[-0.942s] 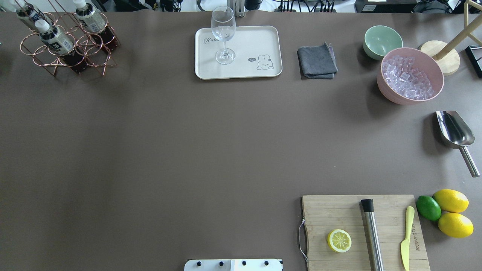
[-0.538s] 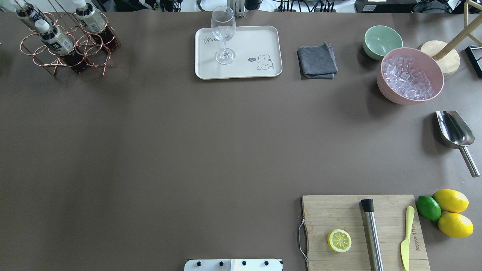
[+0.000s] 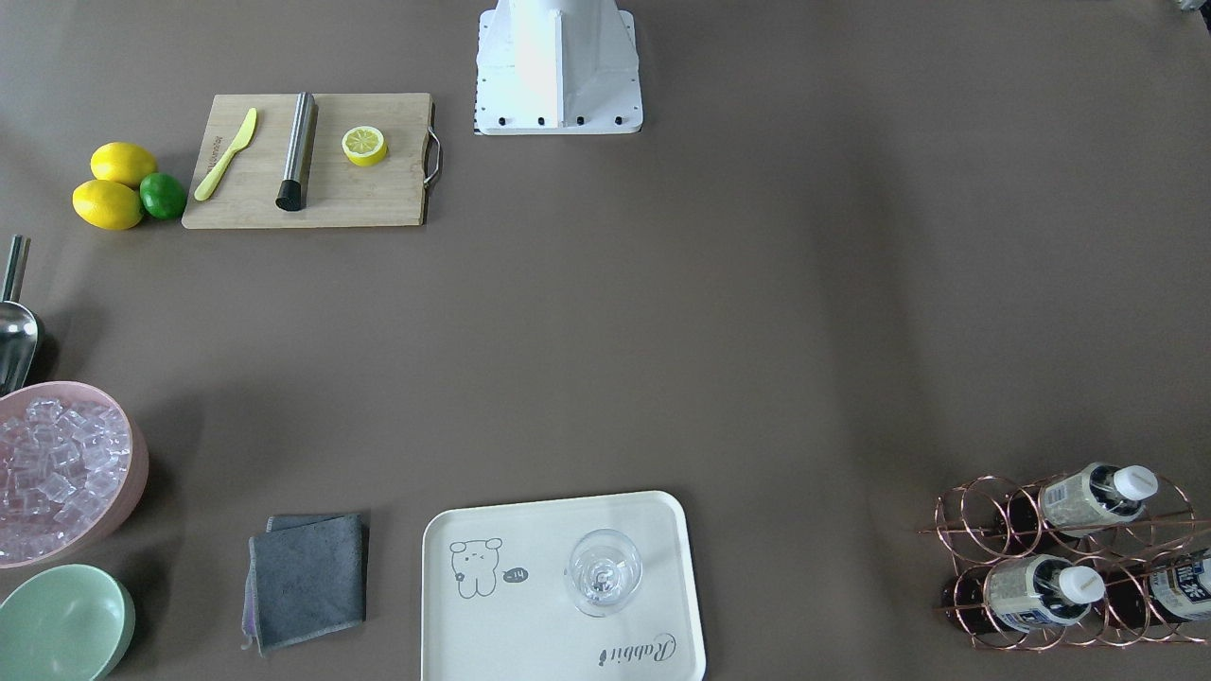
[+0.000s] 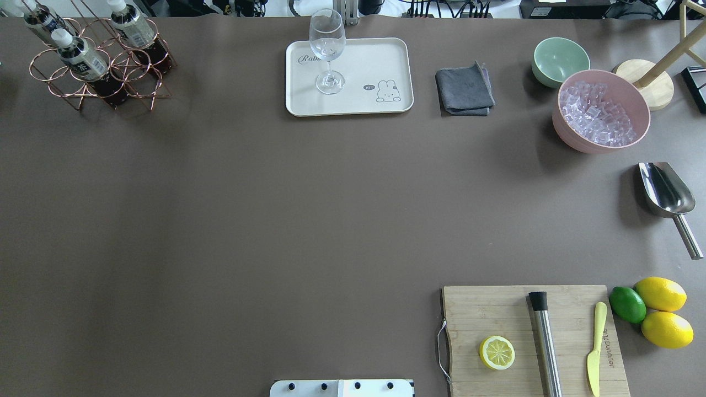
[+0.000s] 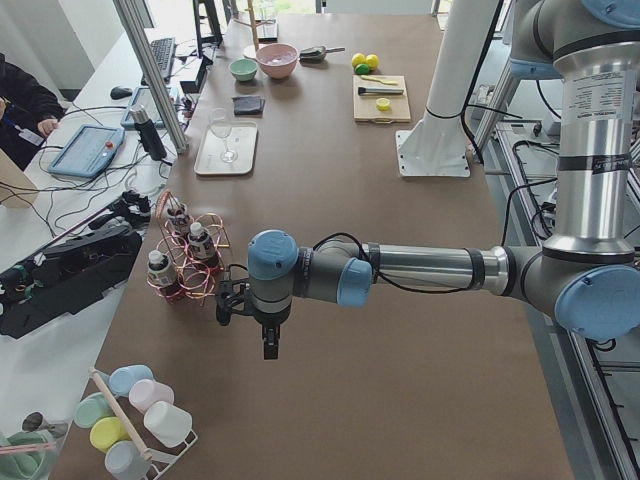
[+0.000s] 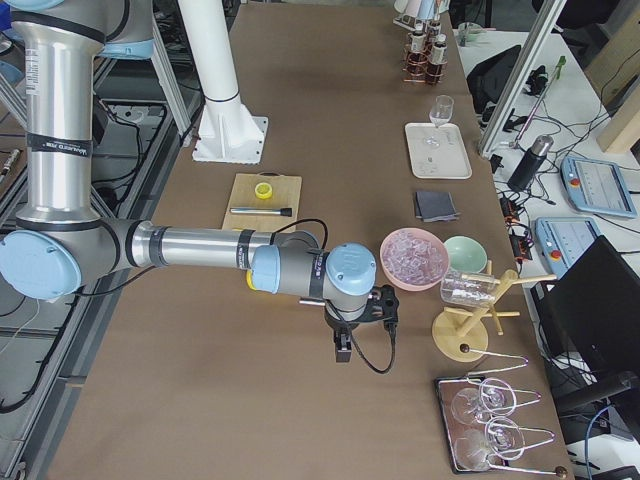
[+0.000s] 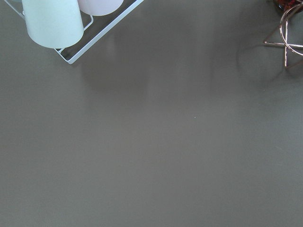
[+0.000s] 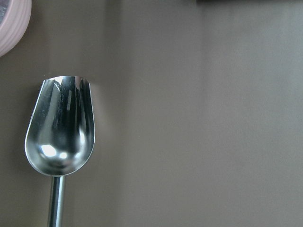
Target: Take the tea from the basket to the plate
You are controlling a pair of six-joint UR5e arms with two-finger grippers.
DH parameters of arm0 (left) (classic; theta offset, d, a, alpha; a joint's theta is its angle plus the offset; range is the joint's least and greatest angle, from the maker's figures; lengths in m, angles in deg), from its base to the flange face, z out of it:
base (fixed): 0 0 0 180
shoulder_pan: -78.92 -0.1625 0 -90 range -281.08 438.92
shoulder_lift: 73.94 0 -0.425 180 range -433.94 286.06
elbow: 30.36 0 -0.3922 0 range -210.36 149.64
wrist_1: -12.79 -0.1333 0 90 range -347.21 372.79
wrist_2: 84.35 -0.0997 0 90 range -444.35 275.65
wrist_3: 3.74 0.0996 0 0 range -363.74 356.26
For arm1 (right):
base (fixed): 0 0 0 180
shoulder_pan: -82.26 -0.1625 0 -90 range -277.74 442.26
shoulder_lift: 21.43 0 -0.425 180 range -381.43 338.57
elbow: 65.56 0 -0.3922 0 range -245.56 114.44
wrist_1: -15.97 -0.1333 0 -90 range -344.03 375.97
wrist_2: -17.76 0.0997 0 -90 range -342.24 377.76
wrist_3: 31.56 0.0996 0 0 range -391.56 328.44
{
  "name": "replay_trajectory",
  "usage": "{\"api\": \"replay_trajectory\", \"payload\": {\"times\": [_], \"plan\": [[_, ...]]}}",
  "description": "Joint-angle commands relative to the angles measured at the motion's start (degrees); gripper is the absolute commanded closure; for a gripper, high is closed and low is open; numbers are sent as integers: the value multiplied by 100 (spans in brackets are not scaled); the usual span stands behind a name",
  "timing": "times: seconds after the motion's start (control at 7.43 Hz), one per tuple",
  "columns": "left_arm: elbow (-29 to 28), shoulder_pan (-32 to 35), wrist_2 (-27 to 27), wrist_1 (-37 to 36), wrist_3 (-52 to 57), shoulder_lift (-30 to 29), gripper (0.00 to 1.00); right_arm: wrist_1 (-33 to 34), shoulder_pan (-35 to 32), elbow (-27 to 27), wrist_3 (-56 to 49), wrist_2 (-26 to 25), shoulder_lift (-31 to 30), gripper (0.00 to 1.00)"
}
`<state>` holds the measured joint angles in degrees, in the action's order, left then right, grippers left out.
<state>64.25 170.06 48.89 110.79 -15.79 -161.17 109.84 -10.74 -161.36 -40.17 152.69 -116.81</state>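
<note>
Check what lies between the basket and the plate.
Nothing: in the overhead view the stretch of table between the basket and the plate is bare. The front-facing view shows the same.

Tea stands in basket; glass on plate.

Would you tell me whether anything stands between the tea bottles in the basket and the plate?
The table between basket and plate is bare. A wine glass stands on the plate's half nearer the basket, leaving the bear side free for the tea.
</note>
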Motion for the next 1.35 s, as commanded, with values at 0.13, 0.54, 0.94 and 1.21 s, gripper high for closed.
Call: {"api": "replay_trajectory", "payload": {"times": [0.13,0.54,0.94,1.21], "plan": [[-13,-9,-9,0,0,-13,3,0,1,26,-1,-2,2,0],[13,-70,9,0,-8,-40,3,0,1,26,-1,-2,2,0],[39,-53,9,-18,-9,-40,3,0,1,26,-1,-2,2,0],[-22,-53,-261,-61,9,-267,3,0,1,26,-1,-2,2,0]]}}
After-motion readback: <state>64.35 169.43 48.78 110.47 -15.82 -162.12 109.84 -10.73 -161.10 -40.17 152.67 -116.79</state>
